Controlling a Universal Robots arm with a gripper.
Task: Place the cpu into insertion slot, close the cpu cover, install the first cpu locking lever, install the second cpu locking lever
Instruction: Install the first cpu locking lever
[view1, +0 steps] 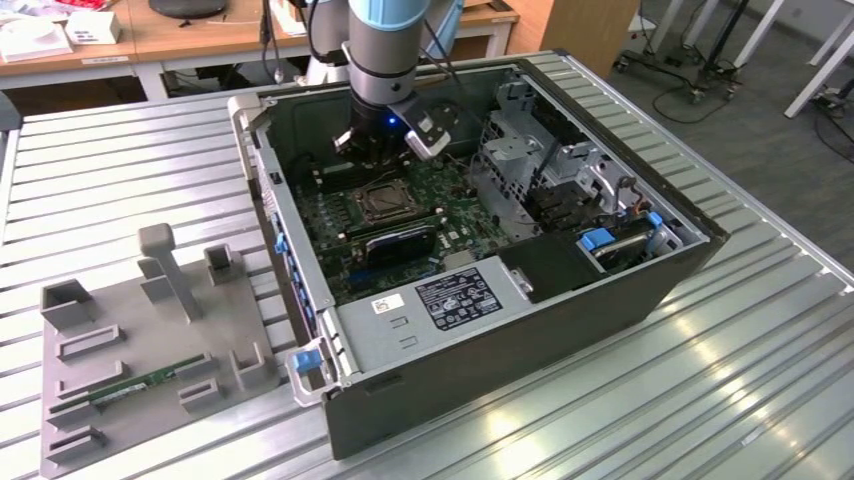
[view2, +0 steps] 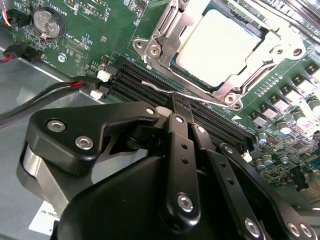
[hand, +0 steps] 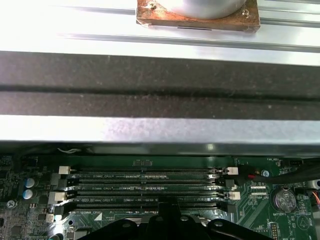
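landmark: row of long black plastic memory slots (view2: 131, 79) on the green motherboard (view2: 85, 30), inside the open dark metal computer case (view1: 534, 380).
cpu: small flat square chip with a pale silvery metal top (view2: 220, 47); seated level in its socket, just beside the memory slots.
cpu cover: thin silver sheet-metal frame with a square opening (view2: 165, 32); folded down around the chip's top, on the same side of the memory slots.
locking lever: thin bright steel wire rod (view2: 157, 85); lying between the memory slots and the cover's near edge; latched or not, hard to tell.
pincer: black metal two-finger gripper (view2: 181, 102); poised over the memory slots, tips drawn narrow together and meeting the lever's end; not pinching the wire, at most pressing on it.
stage, as judged: chip placed, cover closed, work on a lever in hand.
handling of the chip, as judged: light and stiff; smooth on top, so slippery; fragile on the contact side; best held by two opposite edges, never by the faces.
handling of the lever, as judged: springy and stiff, likely to push back; best taken near the free bent end, where leverage is greatest; thin enough to slip out of a flat grip.
handling of the cover, as judged: thin, easily bent, free to swing on one hinge only; best pressed on the frame, not over the opening.
outside the case: grey plastic fixture tray (view1: 147, 330) on the ribbed metal table (view1: 107, 170), well apart from the memory slots.
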